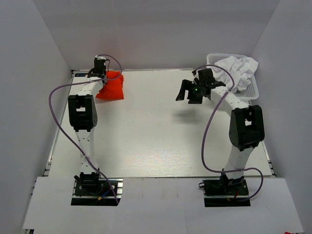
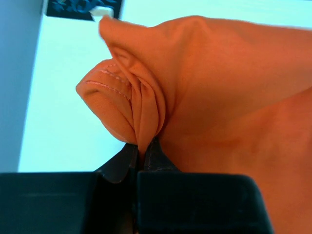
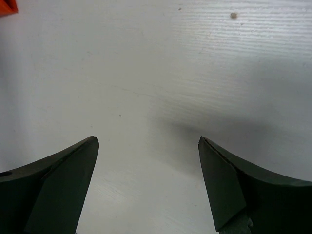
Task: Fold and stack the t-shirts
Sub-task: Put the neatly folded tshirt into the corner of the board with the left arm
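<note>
Orange-red t-shirt [image 2: 229, 83]: soft cloth, matt and smooth-faced, gathered into rounded pleats. The hem carries a line of pale stitching (clearest in the left wrist view).

Left claw [image 2: 144, 148]: black fingers, plastic-looking, matt with a faint sheen along the edges.

Right claw [image 3: 147, 140]: same dark matt finish, with flat smooth faces.

Bench [image 3: 195, 73]: white with fine wood-grain lines, mostly matt, with a few small dark specks.

White t-shirts [image 1: 239, 68]: crumpled matt cloth.

Basket [image 1: 252, 91]: white plastic lattice, smooth.

Left arm [image 1: 84, 139]: smooth white shell with black matt joint housings.
</note>
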`<state>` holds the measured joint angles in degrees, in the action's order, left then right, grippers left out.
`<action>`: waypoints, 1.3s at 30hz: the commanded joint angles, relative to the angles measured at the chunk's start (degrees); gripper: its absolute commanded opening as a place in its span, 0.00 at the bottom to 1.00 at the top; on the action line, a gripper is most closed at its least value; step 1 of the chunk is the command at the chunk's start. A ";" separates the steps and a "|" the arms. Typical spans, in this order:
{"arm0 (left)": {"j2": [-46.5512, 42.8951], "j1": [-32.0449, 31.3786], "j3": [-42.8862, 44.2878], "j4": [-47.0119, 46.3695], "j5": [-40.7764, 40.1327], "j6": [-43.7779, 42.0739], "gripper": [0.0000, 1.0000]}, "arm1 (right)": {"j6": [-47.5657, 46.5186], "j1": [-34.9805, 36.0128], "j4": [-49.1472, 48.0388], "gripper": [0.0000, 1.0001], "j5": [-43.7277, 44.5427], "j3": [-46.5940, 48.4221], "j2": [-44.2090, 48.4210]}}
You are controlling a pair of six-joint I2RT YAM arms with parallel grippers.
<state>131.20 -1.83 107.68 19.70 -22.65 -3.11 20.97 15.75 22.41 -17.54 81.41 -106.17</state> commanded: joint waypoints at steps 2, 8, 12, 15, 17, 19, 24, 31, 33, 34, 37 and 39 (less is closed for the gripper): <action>5.19 4.45 9.56 0.16 -1.34 -7.33 0.00 | -1.20 -0.63 0.69 0.89 1.28 4.81 -2.28; 7.14 8.41 9.57 -7.48 4.54 -17.69 0.00 | -0.49 -0.54 1.23 0.89 0.49 7.54 -4.49; 7.14 11.22 10.09 -6.17 12.62 -22.02 0.00 | -0.14 -0.54 1.67 0.87 0.22 8.33 -5.36; 7.67 12.89 12.10 -3.28 19.81 -24.03 0.00 | 0.56 -0.37 1.84 0.87 -0.21 8.68 -5.89; 7.67 13.78 12.90 -1.43 21.59 -25.35 0.00 | 0.91 -0.37 1.84 0.87 -0.91 9.21 -6.59; 8.98 15.00 14.40 -0.81 22.13 -26.76 0.00 | 1.00 -0.45 1.76 0.87 -1.88 9.73 -6.94; 11.44 16.59 18.53 1.21 20.72 -26.77 0.00 | 1.62 -0.28 1.75 0.87 -1.62 9.65 -6.86; 10.31 16.59 19.06 0.16 15.90 -23.62 1.00 | 2.58 -0.10 0.53 0.87 -3.20 9.30 -7.03; 9.79 16.59 19.06 -2.12 11.17 -22.90 1.00 | 2.50 -0.02 0.18 0.87 -2.94 8.60 -6.77; 9.78 16.59 19.58 -2.82 9.40 -21.94 1.00 | 2.67 0.07 0.00 0.87 -3.03 8.33 -5.99; 8.03 16.59 21.34 -2.83 6.31 -19.13 1.00 | 2.67 0.68 -1.58 0.87 -3.12 6.14 -3.71; 4.87 15.28 20.13 -2.83 6.83 -18.42 1.00 | 1.79 1.30 -3.16 0.87 -2.06 3.78 -1.16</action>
<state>142.91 14.52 126.17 18.50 -12.80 -24.32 23.40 15.97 22.37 -19.59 87.64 -112.55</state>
